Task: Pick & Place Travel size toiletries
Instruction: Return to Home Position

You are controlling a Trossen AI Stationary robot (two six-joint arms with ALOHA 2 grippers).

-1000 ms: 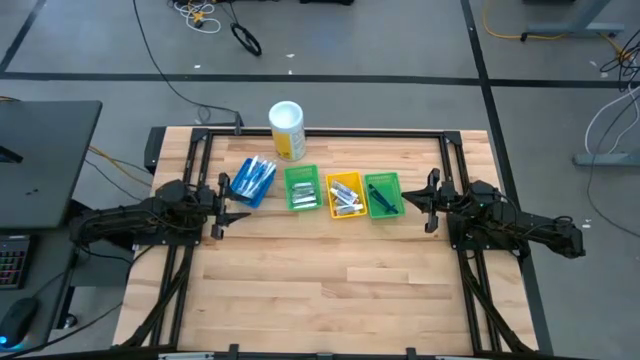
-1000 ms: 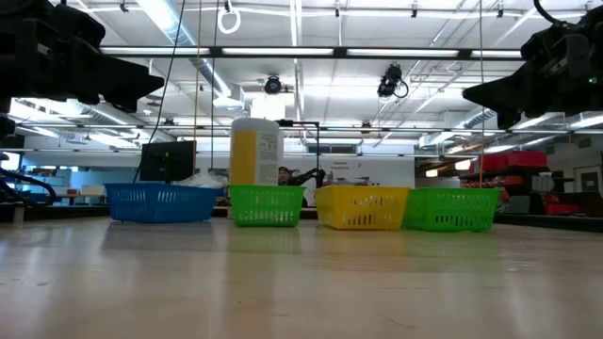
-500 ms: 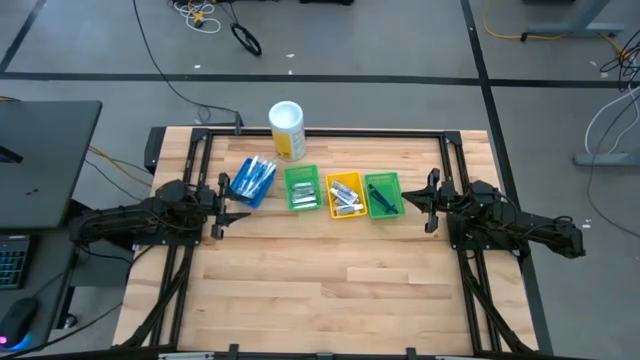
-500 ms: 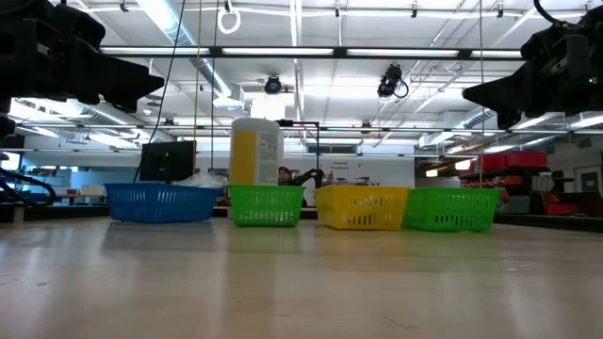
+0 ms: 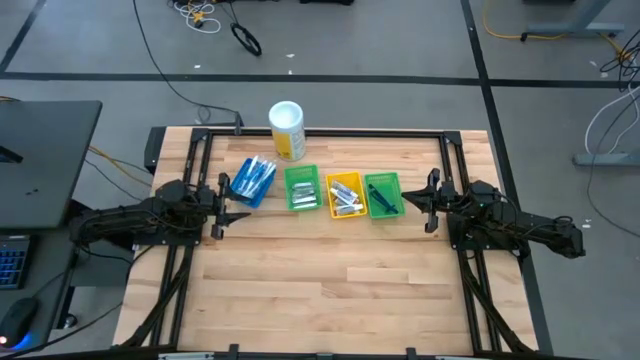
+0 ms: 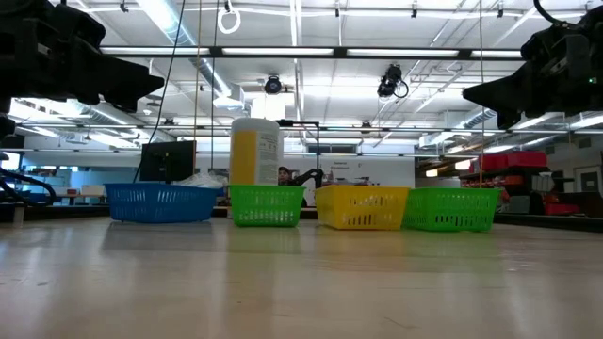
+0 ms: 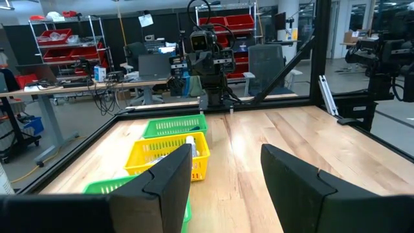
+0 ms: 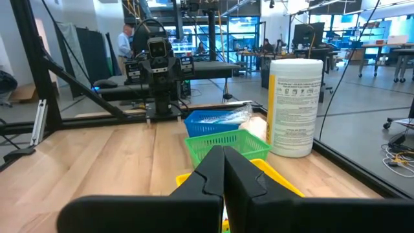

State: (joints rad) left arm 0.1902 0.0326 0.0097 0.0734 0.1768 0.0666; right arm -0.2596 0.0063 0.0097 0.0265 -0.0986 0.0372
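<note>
The travel size toiletries lie in four small bins in a row at the table's far middle. White-and-teal toothbrushes fill the blue bin (image 5: 252, 180), silver tubes the green bin (image 5: 302, 188), white tubes the yellow bin (image 5: 345, 194), and a dark blue razor the right green bin (image 5: 384, 194). My left gripper (image 5: 232, 206) hovers level just left of the blue bin, open (image 7: 226, 175), with nothing between its fingers. My right gripper (image 5: 418, 200) hovers level just right of the right green bin, shut (image 8: 224, 169) and empty.
A tall white-and-yellow canister (image 5: 287, 130) stands behind the bins near the far edge. A dark metal frame (image 5: 320, 132) runs around the table's far and side edges. The bare wood (image 5: 320, 280) of the table's near half lies in front of the bins.
</note>
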